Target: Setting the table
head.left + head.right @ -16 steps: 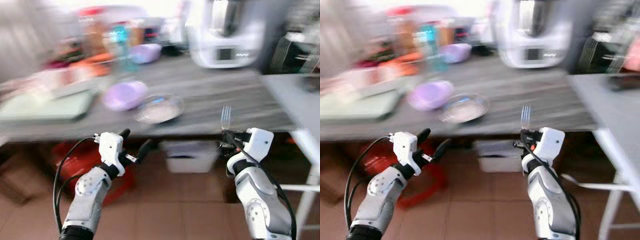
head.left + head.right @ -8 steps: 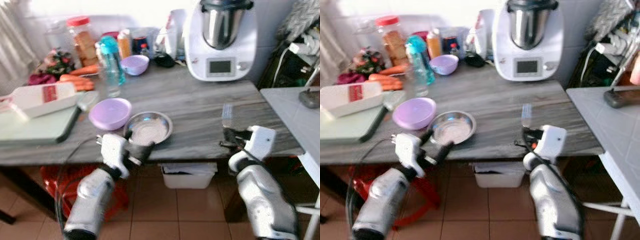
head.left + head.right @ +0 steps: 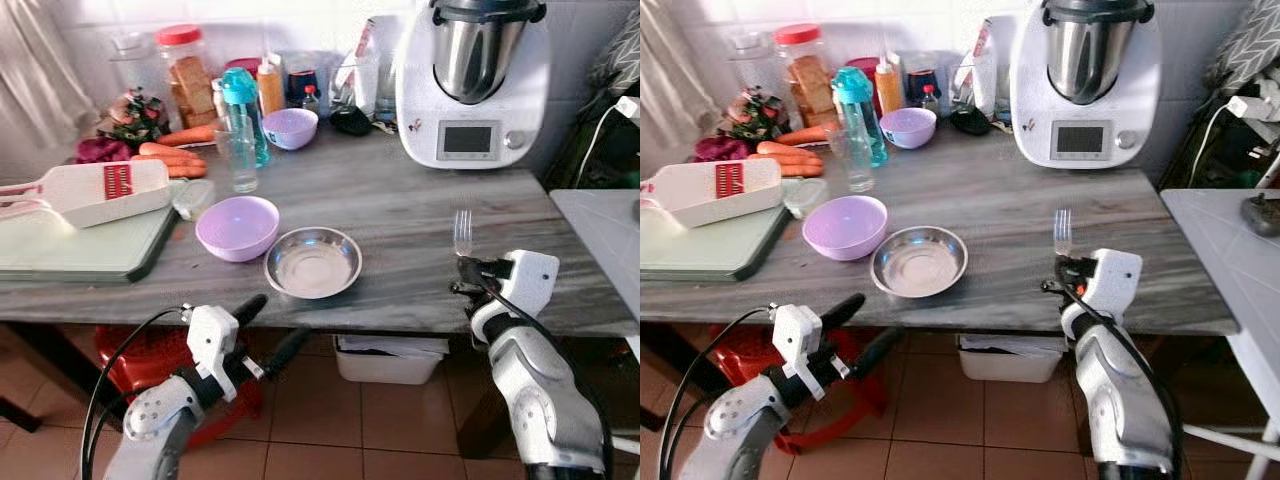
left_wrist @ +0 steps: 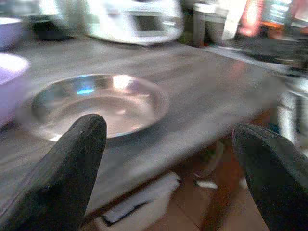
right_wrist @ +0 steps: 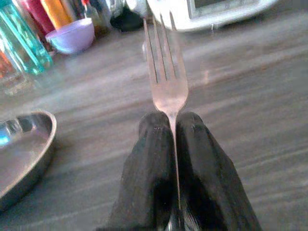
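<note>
My right gripper (image 3: 462, 272) pinches the fork (image 3: 462, 232) about level, near the steel bowl (image 3: 313, 263). My left gripper (image 3: 266, 328) is apart. The fork could slip, I think.

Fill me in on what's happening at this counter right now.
The robot stands before a grey kitchen counter, setting the table. Its right gripper is shut on a fork, held about level with the tines pointing forward, near the counter's front edge. Its left gripper is held open at the counter edge, holding nothing. On the counter in front sit an empty steel dish and, beside it, a purple bowl. The fork has not been laid down yet.
</note>
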You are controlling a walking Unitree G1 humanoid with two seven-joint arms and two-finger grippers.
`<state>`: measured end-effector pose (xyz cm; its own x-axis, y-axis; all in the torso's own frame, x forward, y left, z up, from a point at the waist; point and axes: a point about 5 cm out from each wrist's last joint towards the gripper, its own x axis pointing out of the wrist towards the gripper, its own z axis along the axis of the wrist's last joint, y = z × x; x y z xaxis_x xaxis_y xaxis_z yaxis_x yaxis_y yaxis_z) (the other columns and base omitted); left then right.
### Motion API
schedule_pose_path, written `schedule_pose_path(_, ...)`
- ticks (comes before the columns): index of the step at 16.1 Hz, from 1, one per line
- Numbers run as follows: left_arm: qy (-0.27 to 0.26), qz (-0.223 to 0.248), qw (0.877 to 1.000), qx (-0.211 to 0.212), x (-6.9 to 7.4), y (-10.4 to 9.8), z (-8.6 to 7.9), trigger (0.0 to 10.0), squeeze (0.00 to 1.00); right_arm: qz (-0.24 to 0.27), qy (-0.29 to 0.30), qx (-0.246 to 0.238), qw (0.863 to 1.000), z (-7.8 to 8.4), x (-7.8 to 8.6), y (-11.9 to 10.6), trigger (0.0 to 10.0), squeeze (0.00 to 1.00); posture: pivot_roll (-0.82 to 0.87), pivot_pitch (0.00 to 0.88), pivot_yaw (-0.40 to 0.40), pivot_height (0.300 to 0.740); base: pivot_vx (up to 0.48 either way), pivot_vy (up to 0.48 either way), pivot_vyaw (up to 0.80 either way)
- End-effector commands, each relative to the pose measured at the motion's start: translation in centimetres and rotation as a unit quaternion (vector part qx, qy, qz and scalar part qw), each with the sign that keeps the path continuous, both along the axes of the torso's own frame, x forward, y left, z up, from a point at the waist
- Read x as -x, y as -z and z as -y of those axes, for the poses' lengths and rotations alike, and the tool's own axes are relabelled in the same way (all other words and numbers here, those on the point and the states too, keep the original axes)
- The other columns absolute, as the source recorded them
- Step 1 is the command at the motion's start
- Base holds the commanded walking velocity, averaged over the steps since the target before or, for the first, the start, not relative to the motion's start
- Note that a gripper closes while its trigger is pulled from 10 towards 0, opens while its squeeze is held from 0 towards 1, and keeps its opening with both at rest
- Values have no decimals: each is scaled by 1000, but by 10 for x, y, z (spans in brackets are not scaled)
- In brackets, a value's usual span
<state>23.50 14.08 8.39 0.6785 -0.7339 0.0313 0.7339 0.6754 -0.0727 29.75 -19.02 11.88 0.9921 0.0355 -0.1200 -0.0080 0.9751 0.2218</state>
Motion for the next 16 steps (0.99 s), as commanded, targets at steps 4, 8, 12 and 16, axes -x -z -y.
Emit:
schedule_pose_path(4,34,-6,999,-4,8,-4,0,10000,0,0,-13,-30,999,-10,-29,-6,10000,0,16,6,58,740,0,0,0)
schedule_pose_path(8,63,-16,998,-7,15,-5,2,10000,0,-12,-9,-49,999,-21,-49,-7,10000,0,32,20,52,740,0,0,0)
schedule_pose_path(12,76,-19,997,-12,21,-8,6,10000,0,-42,-34,-95,994,-45,-71,-3,10000,0,42,24,45,740,0,0,0)
schedule_pose_path(16,81,-16,997,-15,21,-12,10,10000,0,-61,-59,-130,988,-69,-77,2,10000,0,55,20,44,740,0,0,0)
